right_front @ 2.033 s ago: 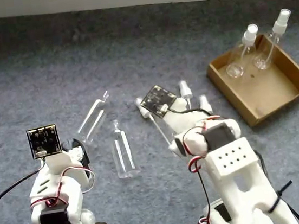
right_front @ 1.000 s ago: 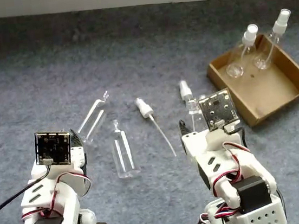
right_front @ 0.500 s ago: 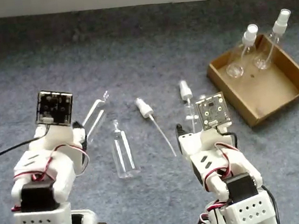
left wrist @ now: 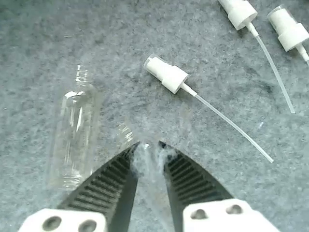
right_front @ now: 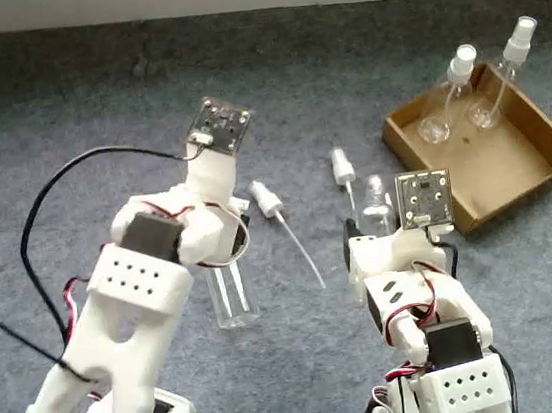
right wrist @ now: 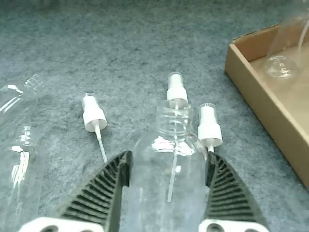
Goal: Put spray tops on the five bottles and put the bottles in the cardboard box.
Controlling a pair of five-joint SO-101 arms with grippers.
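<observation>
A grey carpeted table top [right_front: 64, 122] is seen. On it a clear, uncapped bottle [right_front: 231, 288] is laid on its side, with a white spray top [right_front: 267, 199] and its dip tube just beside it. A second spray top [right_front: 343, 168] is laid nearer the open cardboard box [right_front: 498, 164], which is set well apart from the bottle.

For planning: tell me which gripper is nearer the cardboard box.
Right. The right gripper, holding a bottle, is beside the cardboard box; the left gripper is farther off, over a lying bottle.

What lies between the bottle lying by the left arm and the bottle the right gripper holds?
A loose spray top with its tube, in the high view.
</observation>
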